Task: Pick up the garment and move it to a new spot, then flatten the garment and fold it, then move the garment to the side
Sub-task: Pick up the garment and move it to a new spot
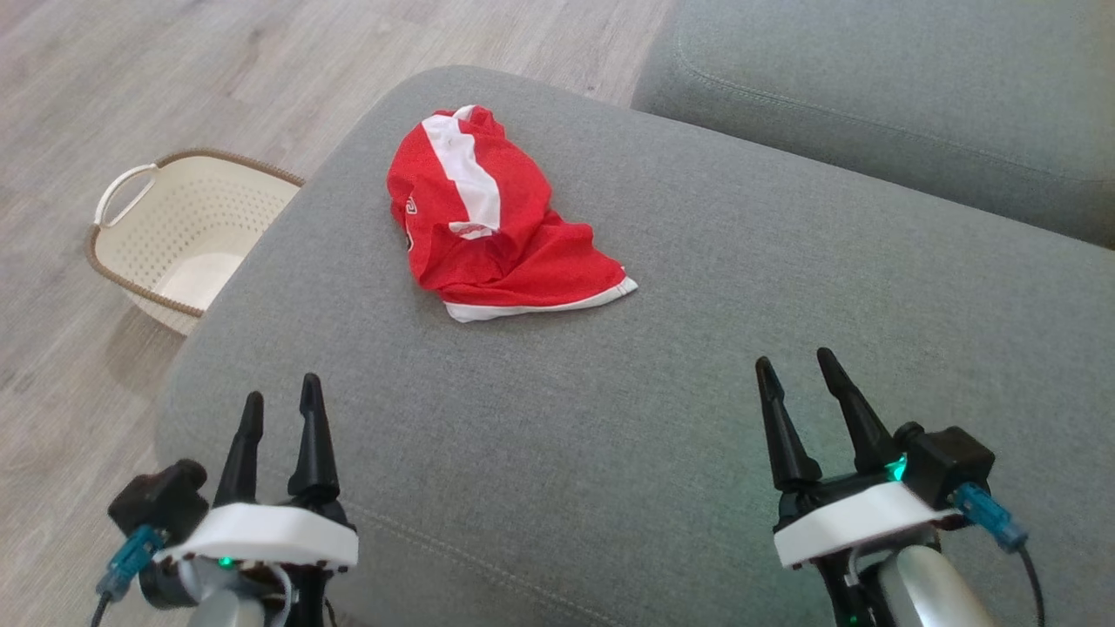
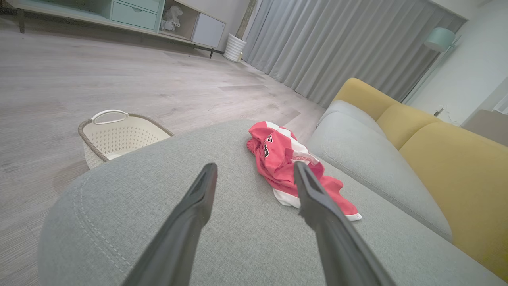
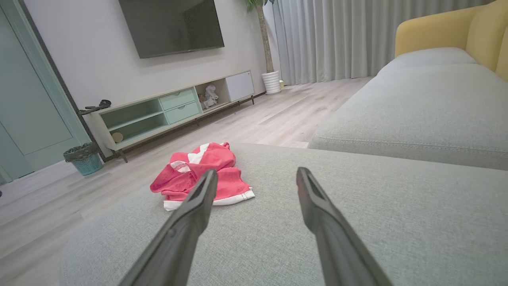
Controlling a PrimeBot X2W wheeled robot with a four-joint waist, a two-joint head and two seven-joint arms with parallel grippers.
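A pale wooden floor point(image 1: 131, 78) is seen along the left and the far side of the scene. On it stands a broad grey seat point(image 1: 610, 418) with a rounded far end, and a second grey cushion point(image 1: 871, 87) is set just beside it on the right. In the left wrist view a yellow backrest point(image 2: 448, 167) is seen behind that second cushion.

A cream basket point(image 1: 200, 226) with a brown woven rim is placed on the floor against the left side of the grey seat, and its near corner is hidden by the seat's edge.

A red garment point(image 1: 488, 226) with a white stripe and a white hem is left crumpled on the grey seat, in the far left part, close to the rounded end.

The left gripper point(image 1: 281, 387) is held over the near left of the seat with its two dark fingers spread and nothing between them. The right gripper point(image 1: 794, 357) is held over the near right, spread likewise and empty.

The garment is found ahead of both grippers and touched by neither. It is placed up and to the right of the left gripper, and well to the left of the right gripper. In each wrist view it is partly covered by one finger.
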